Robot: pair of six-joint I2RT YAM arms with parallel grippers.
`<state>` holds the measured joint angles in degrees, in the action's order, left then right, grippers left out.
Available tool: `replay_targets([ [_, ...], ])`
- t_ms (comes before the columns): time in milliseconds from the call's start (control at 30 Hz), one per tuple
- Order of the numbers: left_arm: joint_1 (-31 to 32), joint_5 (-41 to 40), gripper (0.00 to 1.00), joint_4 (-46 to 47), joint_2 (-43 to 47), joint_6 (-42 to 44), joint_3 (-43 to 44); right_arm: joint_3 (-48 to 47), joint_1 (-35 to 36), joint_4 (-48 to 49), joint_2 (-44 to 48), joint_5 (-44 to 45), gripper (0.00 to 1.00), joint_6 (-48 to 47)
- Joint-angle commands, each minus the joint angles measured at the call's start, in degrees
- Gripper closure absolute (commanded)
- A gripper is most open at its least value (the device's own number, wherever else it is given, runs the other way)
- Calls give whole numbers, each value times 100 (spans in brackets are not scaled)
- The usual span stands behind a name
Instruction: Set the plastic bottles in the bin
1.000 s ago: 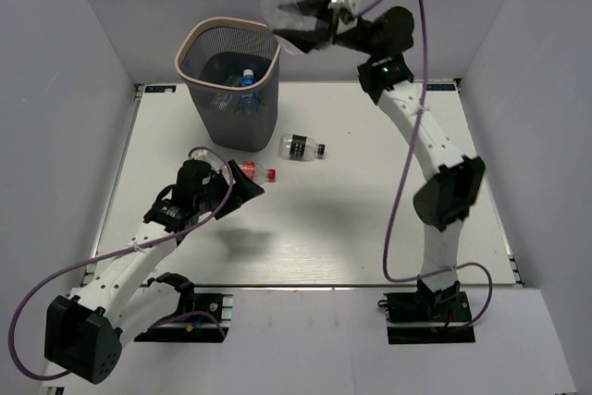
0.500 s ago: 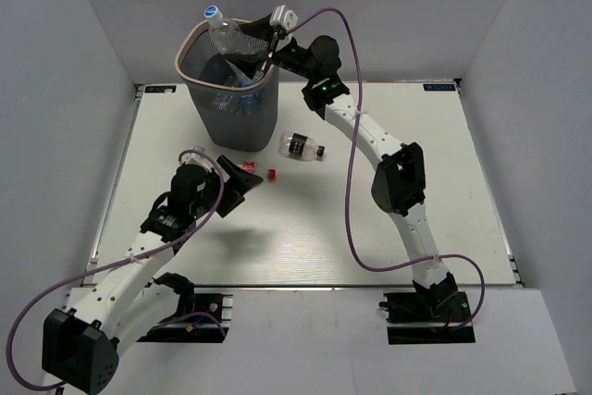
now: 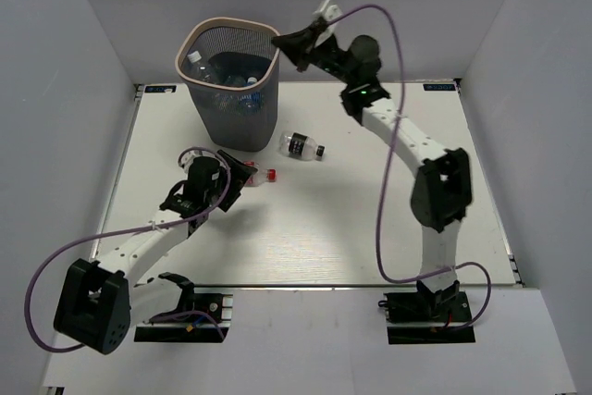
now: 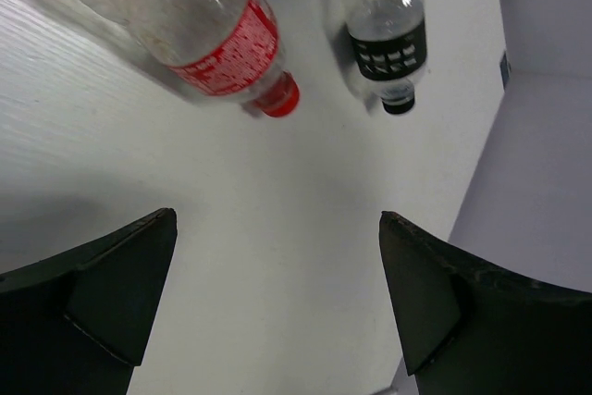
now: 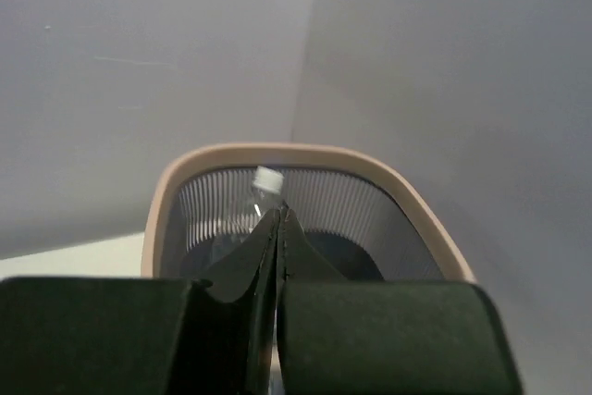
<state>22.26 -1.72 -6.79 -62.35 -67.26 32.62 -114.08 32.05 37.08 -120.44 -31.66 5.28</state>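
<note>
My left jaws stand spread wide, low over the counter [image 3: 370, 219], and they hold nothing. Just ahead of them a clear bottle with a red label [image 4: 217, 30] and a red cap lies on its side, apart from both of my fingers [image 4: 111, 293]. Farther off, a bottle with a black label [image 4: 387, 39] also lies flat on the counter, near the foot of the bin [image 3: 231, 19] on its right side. The bin stands upright at the far left of the counter, and several bottles lie inside it, one of them with a white cap [image 5: 267, 179] showing against the mesh wall. My right jaws are raised in the air just beside the right rim of the bin, pointing across its mouth. They are pressed together tip to tip with nothing between them, and they do not touch the rim.
</note>
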Motion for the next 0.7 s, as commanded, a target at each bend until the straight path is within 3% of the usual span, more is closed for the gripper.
replay_targets([
  [0,24,-812,0,-33,-111,-278,297,1312,-584,126,1522,240,100,-17],
  [67,24,-1189,0,-33,-242,-427,297,2482,-709,-691,2348,-15,100,-403],
  [100,24,-1269,0,-33,-243,-497,245,2714,-822,-1259,2489,-68,83,-796],
  [200,-55,-1375,0,300,-620,-568,183,3611,-981,-2888,3210,-95,53,-1880],
  [367,-55,-1490,0,406,-1410,-621,473,4912,-1210,-4373,4054,-86,37,-2443],
  [433,-55,-1542,0,529,-1717,-674,526,5140,-1245,-4725,4204,-139,10,-2567],
  [667,-55,-1753,0,846,-2308,-735,824,5466,-1351,-5281,4441,-218,10,-2751],
])
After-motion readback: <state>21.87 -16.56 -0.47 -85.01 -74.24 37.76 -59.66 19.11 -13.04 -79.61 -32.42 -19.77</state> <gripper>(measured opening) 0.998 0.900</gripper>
